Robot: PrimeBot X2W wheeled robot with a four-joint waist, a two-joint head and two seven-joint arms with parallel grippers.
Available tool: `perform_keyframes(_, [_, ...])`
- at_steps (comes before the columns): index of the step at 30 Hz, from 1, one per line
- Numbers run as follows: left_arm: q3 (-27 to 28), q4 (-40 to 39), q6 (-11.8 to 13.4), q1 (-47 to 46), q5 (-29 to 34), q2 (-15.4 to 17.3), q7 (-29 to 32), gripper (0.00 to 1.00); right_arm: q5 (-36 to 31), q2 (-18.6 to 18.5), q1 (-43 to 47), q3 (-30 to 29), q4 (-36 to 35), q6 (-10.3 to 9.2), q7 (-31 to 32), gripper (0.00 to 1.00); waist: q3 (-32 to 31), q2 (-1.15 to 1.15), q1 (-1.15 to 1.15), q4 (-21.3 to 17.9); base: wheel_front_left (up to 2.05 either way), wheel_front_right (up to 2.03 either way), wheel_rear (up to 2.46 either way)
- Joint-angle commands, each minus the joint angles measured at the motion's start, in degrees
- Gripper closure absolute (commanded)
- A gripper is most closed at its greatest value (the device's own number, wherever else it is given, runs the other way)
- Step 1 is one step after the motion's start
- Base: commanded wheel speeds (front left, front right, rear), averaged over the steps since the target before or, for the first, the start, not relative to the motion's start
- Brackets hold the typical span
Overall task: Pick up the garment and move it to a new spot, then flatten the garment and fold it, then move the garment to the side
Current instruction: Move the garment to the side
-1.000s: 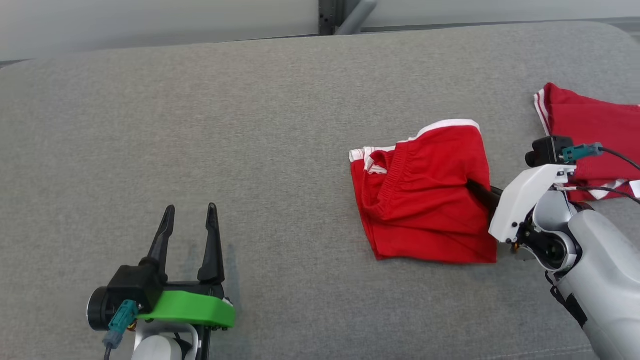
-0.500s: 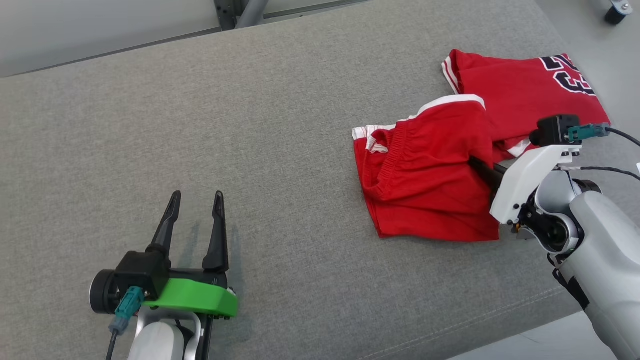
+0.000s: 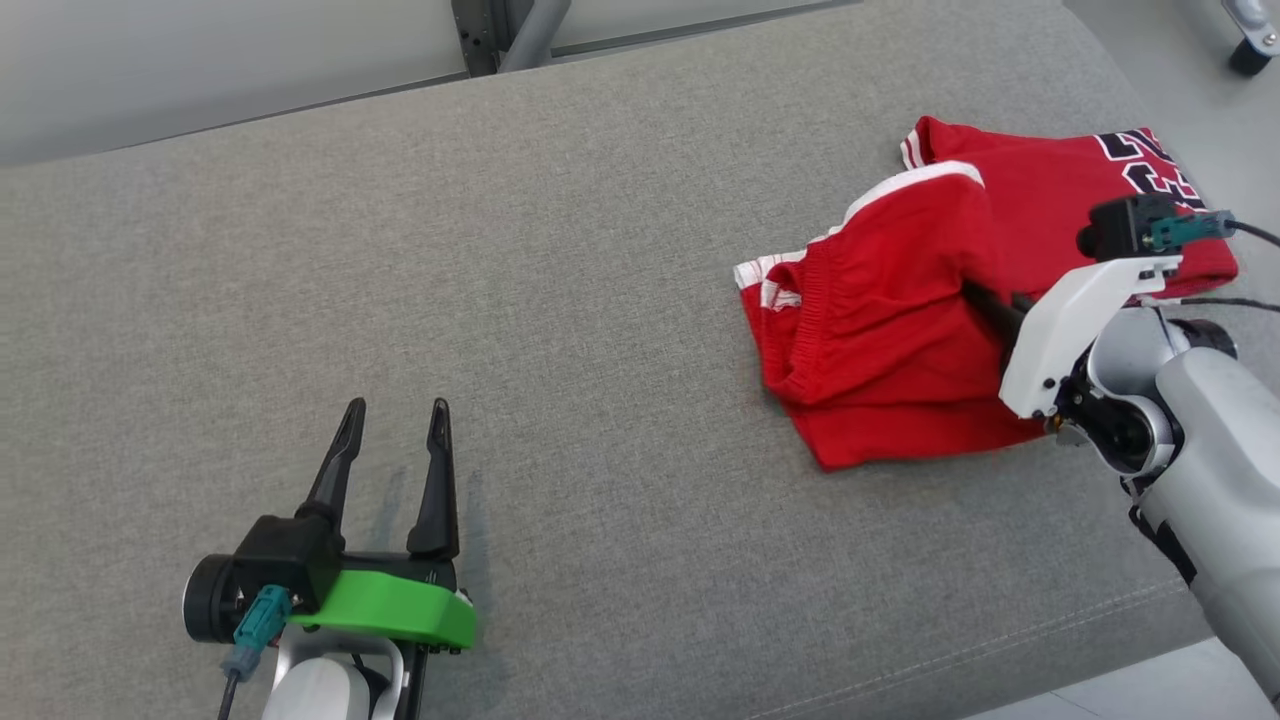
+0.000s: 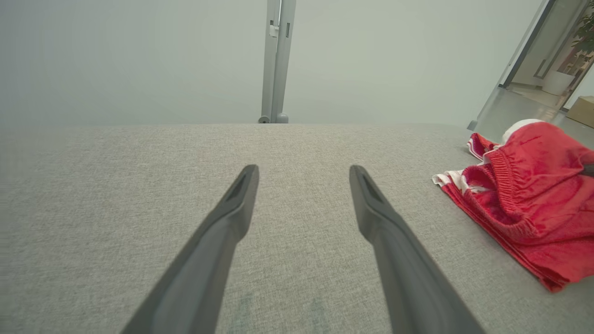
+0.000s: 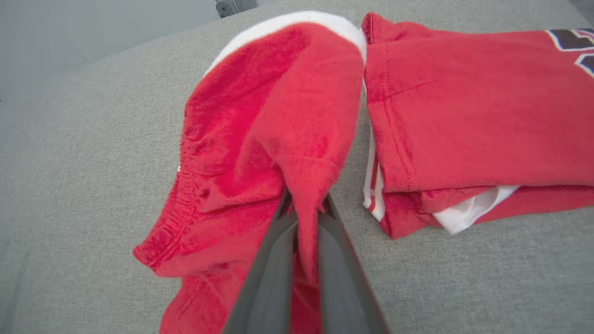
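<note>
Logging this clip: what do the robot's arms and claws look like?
The left claw has two long, tapering dark fingers on a black base with a bright green bracket. The right claw has a white bracket and a pale grey forearm. Each carries a teal connector with a dark cable.

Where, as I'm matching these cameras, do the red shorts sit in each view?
Head view: red shorts right of centre.
Left wrist view: red shorts at the right edge.
Right wrist view: red shorts centre-left, pinched by the right gripper.
Shared landmark: the metal post beyond the far edge of the cushion.
</note>
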Motion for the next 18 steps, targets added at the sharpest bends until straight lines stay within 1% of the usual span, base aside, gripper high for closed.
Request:
perform_keyframes(1, [0.11,-0.21,0.3,0.63,-0.14,0.22,0.0,0.0,-0.54,-0.61,-1.07,-0.17,0.28,-0.02,-0.32,1.0,-0.79,0.14,0.0,0.85,0.0,0.0,0.0])
perform_keyframes(8, [0.32,-0.53,0.5,1.59,-0.41,0.11,0.01,0.0,-4.02,-4.0,-6.09,-0.39,2.08,-0.02,0.05,1.0,-0.97,0.14,0.0,1.83,0.0,0.0,0.0])
perform_keyframes(18, [0.42,-1.06,0.07,0.29,0.28,0.41,0.01,0.0,-8.52,-8.67,-12.27,1.68,5.69,-0.02,1.97,1.0,0.96,0.14,0.0,2.78,0.0,0.0,0.0])
